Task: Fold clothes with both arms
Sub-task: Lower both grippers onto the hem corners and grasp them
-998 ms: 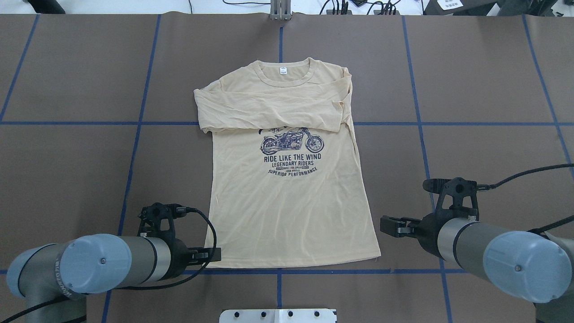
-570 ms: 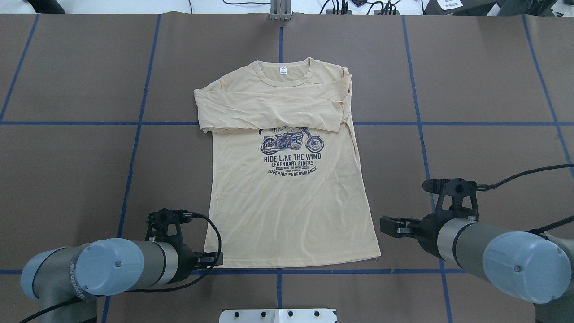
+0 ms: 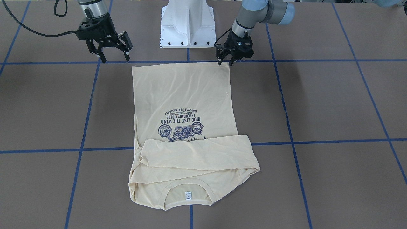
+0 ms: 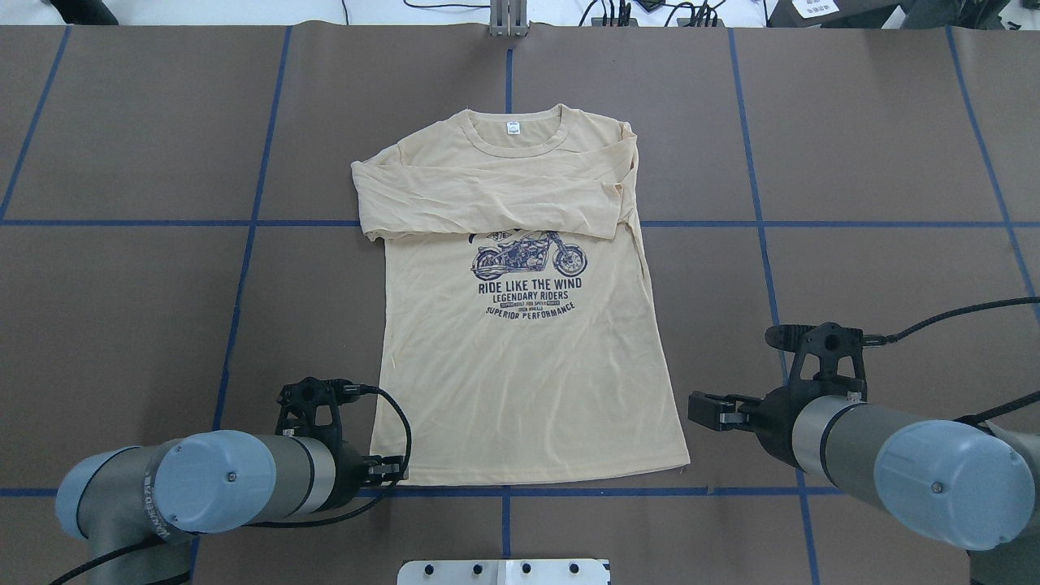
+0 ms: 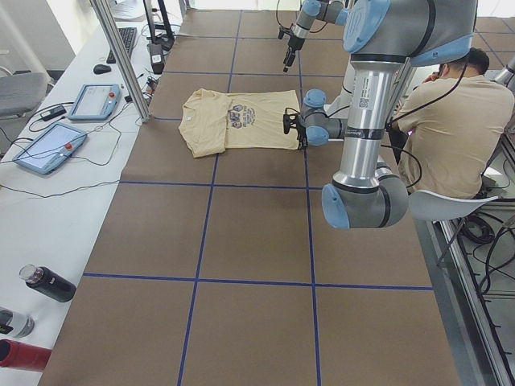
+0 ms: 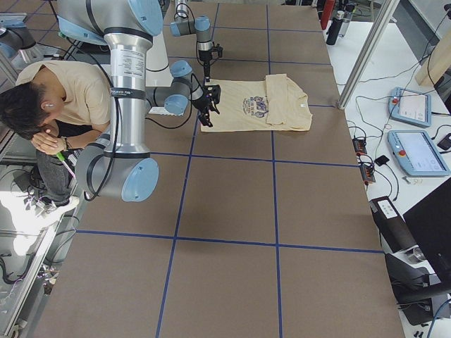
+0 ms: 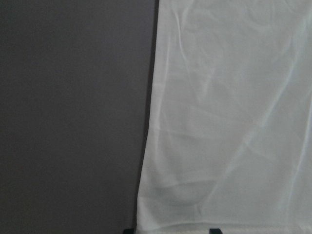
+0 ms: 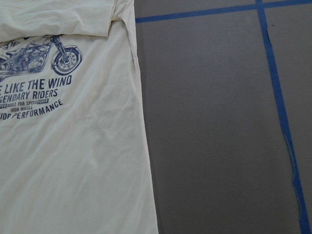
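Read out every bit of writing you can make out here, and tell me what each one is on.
"RIDE LIKE THE WIND": T-shirt print.
"LEGENDARY RIDERS": same print, next line.
"SUPERIOR PERFORMANCE": same print, curved bottom line.
"BUILT FOR SPEED" and "IRON WHEELS": two tiny lines between those.
The neck label and the lettering on the left arm: too small or blurred to read.

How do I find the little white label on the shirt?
On the brown table with blue tape lines lies a pale cream-yellow long-sleeved T-shirt. Inside its ribbed round neck sits the small white label, the shirt's only white patch.
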You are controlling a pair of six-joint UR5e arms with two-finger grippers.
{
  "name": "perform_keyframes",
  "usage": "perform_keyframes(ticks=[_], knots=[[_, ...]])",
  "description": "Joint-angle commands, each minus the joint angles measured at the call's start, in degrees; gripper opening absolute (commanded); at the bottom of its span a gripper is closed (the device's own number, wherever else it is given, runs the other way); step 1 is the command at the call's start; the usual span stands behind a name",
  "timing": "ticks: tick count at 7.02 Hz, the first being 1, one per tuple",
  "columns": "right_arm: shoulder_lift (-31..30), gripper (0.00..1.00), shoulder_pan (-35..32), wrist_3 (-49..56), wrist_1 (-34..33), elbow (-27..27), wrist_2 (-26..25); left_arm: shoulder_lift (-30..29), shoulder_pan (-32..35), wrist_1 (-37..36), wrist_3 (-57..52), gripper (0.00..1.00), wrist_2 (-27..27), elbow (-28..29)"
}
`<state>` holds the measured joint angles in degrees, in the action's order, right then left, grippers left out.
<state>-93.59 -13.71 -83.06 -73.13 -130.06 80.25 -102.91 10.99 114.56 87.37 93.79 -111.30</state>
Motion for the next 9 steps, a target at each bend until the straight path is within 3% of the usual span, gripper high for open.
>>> perform_keyframes(ticks=[1, 4, 7, 8, 9], knots=[[0.07, 1.00, 0.00, 0.00, 0.00, -0.02, 0.00, 0.16, 0.00, -0.22, -0.01, 0.57, -0.01, 0.03], [0.07, 1.00, 0.00, 0.00, 0.00, -0.02, 0.00, 0.17, -0.79, -0.31, 0.08, 0.49, -0.01, 0.21], [0.07, 1.00, 0.18, 0.00, 0.00, -0.02, 0.00, 0.34, -1.05, -0.40, 0.17, 0.18, -0.10, 0.30], [0.07, 1.00, 0.18, 0.00, 0.00, -0.02, 0.00, 0.43, -1.05, -0.40, 0.25, 0.00, -0.10, 0.21], [0.07, 1.00, 0.53, -0.09, -0.09, 0.06, -0.09, 0.52, -0.88, -0.48, 0.43, 0.00, -0.10, -0.49]])
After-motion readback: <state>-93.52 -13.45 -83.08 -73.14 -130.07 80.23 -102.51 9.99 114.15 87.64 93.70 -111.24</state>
